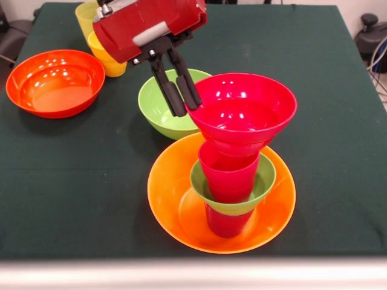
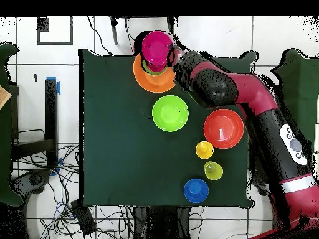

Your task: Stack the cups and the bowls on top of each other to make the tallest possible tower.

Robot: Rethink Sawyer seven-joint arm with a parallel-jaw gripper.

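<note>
The tower stands at the near middle of the table. The large yellow-orange bowl (image 1: pixel 175 205) (image 2: pixel 156 81) is its base. Upward from there come a reddish cup (image 1: pixel 225 223), the small green bowl (image 1: pixel 260 181) and the red-pink cup (image 1: pixel 228 175). Above the tower I hold the small red-pink bowl (image 1: pixel 242 109) (image 2: pixel 156 46). My gripper (image 1: pixel 187 110) (image 2: pixel 175 57) comes down from the upper left. Its black fingers (image 1: pixel 172 84) straddle that bowl's left rim and are shut on it.
The large green bowl (image 1: pixel 158 109) (image 2: pixel 170 113) lies just behind the tower, under my fingers. A wide orange-red bowl (image 1: pixel 54 81) (image 2: pixel 223 128) sits far left. Behind it stand a yellow-orange cup (image 1: pixel 109 63) (image 2: pixel 204 150) and a pale yellow cup (image 1: pixel 84 17) (image 2: pixel 213 170). A small blue bowl (image 2: pixel 195 190) rests near the table edge.
</note>
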